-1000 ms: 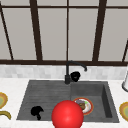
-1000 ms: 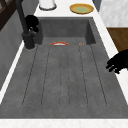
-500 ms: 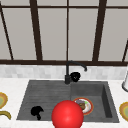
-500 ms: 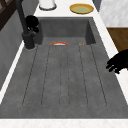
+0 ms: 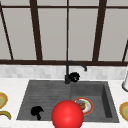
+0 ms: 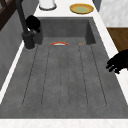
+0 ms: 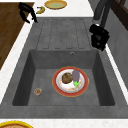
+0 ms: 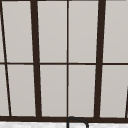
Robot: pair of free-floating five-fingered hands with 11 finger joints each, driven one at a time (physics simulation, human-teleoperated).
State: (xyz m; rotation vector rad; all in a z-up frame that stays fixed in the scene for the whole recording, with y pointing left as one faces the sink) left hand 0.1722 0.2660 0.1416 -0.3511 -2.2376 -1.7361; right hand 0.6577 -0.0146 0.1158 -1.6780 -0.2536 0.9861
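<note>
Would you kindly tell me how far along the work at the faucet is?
Done: the right hand is at the base of the faucet. In hand: no water runs yet. Left: the plate of food lies in the basin; the left hand hovers over the drainboard.

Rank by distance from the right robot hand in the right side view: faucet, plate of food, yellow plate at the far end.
From the right robot hand:
1. Faucet, right beside it at the back rim.
2. Plate of food, down in the basin.
3. Yellow plate, far counter past the drainboard.
</note>
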